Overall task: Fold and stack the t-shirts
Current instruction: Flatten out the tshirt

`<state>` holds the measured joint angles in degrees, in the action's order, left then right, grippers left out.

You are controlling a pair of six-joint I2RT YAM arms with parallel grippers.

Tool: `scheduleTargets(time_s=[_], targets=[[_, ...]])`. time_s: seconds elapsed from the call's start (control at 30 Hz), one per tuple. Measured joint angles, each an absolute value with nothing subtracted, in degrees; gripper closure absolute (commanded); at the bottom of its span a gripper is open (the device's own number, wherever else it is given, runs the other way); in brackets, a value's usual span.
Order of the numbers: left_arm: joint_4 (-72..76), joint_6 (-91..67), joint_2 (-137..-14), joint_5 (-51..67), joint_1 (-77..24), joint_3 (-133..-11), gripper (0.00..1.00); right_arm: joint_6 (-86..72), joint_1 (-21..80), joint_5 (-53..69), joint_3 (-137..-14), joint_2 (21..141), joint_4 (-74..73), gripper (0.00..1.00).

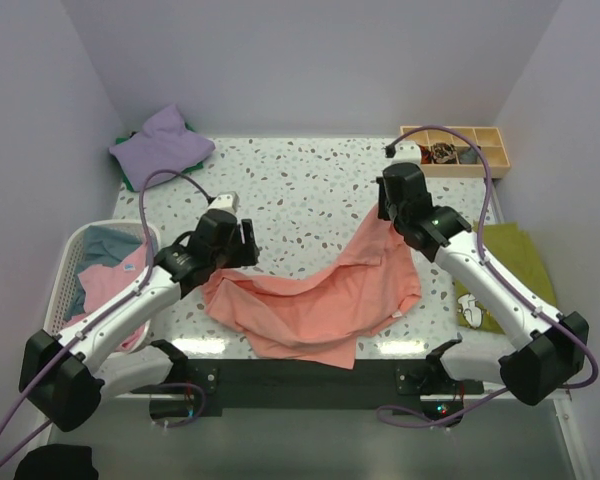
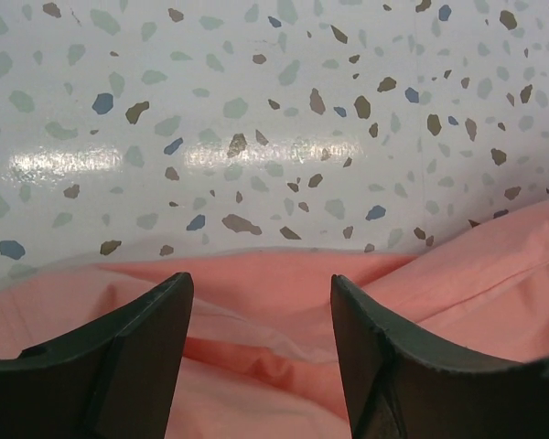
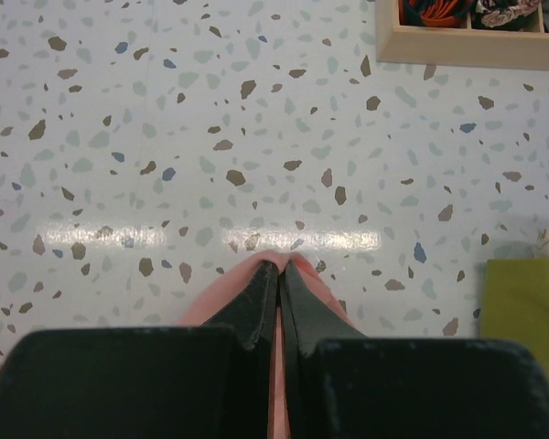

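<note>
A large salmon-pink t-shirt [image 1: 320,295] lies crumpled across the near middle of the speckled table [image 1: 300,190]. Its right end is lifted, and my right gripper [image 3: 280,267] is shut on that pinch of salmon cloth [image 3: 325,288]; in the top view the right gripper [image 1: 388,212] is at the shirt's upper right corner. My left gripper [image 2: 261,288] stands open just above the shirt's left edge [image 2: 274,329], nothing between its fingers; in the top view the left gripper [image 1: 242,245] hovers at the shirt's left end. A lavender t-shirt [image 1: 162,145] lies at the back left. Pink and light blue t-shirts [image 1: 105,275] sit in the basket.
A white laundry basket [image 1: 68,262] stands at the left edge. A wooden compartment tray [image 1: 460,150] with small items sits at the back right. A green cloth [image 1: 515,260] lies along the right side behind the right arm.
</note>
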<state>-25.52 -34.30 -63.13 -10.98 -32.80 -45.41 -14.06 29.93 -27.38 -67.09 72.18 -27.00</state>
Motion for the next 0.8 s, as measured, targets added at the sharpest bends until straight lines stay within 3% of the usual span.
scheduleTargets(time_s=[0.7, 0.8], targets=[[-33.23, -35.44, -66.48, -9.78, -34.65, -41.32, 0.34, -14.52, 29.91, -25.96, -65.10, 71.81, -27.38, 1.00], [-32.34, -35.77, -67.37, -9.93, -34.65, -40.97, 0.39, -14.52, 29.91, -25.96, -65.10, 71.81, -27.35, 1.00]])
